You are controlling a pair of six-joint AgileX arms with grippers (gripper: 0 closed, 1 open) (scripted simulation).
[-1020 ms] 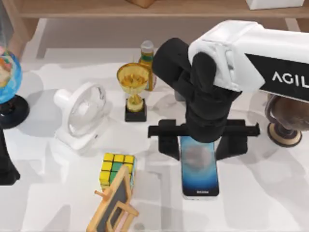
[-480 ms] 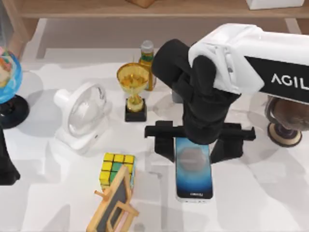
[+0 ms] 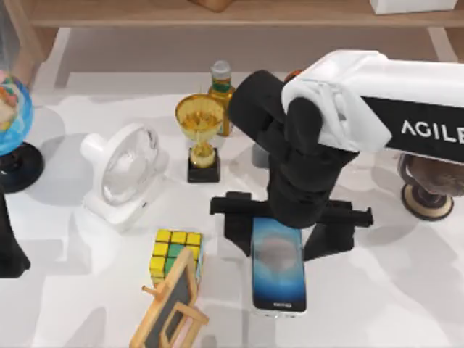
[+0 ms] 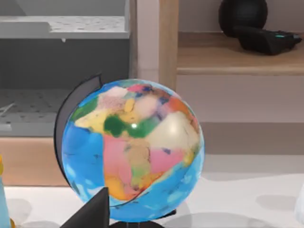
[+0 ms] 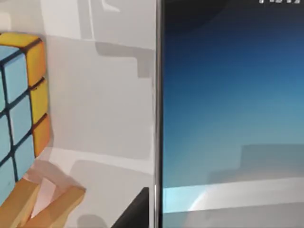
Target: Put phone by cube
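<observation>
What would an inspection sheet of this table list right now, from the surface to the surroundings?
Surface: white table.
Job's things: phone held flat; cube apart, on its left.
Clutter: chalkboard easel against the cube, fan, trophy, bottle, globe.
Grippers: right end effector shut on the phone's far end; left arm parked at the left edge.
Cables: nothing seen.
Surroundings: wooden shelf behind.

The phone (image 3: 278,268) is a flat rectangle with white edges and a blue screen with a pale round spot – it lies screen up, its long side running from the far side toward the near edge. The cube (image 3: 174,254) – yellow squares on top, green and yellow on its side – stands near, to its left, not touching.
</observation>
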